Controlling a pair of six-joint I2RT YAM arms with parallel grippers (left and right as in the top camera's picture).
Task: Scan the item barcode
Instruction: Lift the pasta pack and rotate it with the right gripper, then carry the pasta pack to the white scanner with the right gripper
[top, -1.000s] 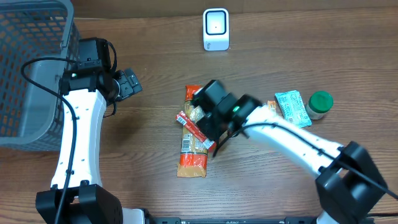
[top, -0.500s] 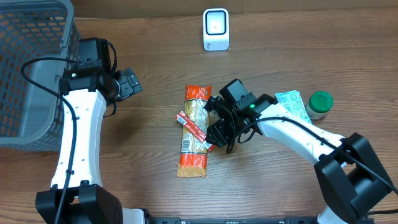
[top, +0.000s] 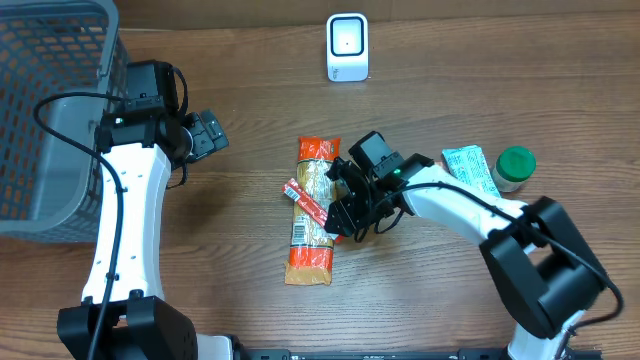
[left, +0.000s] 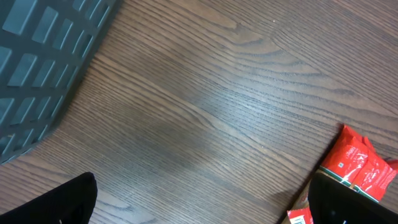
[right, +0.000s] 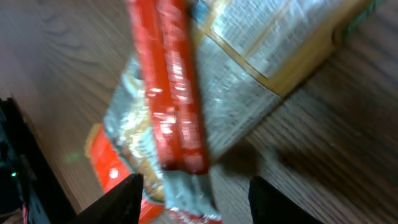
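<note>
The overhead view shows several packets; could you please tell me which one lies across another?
The slim red packet, lying slantwise across the long orange packet; the teal packet lies flat on the wood, farther right.

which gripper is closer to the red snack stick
Right. The right gripper is at the red snack stick, by its lower end; the left gripper sits far off by the basket.

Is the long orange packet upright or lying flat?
Lying flat: the overhead view shows the orange packet full-length on the table, a slim red packet across it.
</note>
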